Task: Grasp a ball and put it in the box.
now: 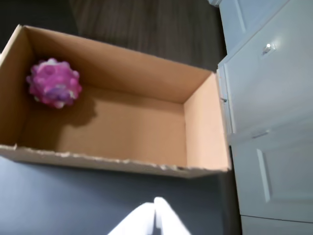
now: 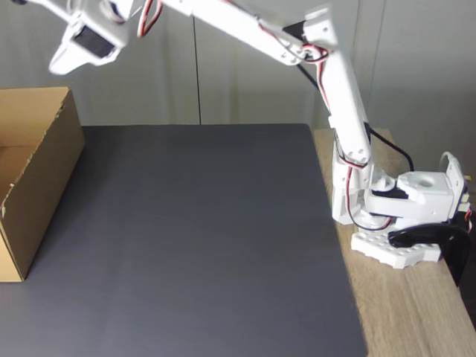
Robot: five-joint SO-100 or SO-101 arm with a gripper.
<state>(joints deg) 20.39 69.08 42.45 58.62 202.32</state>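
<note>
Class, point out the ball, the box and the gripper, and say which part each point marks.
ball (image 1: 54, 83): wrist view, middle of its knobbly surface.
box (image 1: 205, 122): wrist view, inner face of its right wall.
gripper (image 1: 154, 211): wrist view, where the white fingers meet.

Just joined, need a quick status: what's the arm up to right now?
The ball already lies inside the box, in the left end as the wrist view shows it, against the wall. The gripper holds nothing; its fingertips look pressed together, above the dark mat just outside the box's torn near edge. In the fixed view the arm is stretched out high from its base toward the box at the mat's left edge.
</note>
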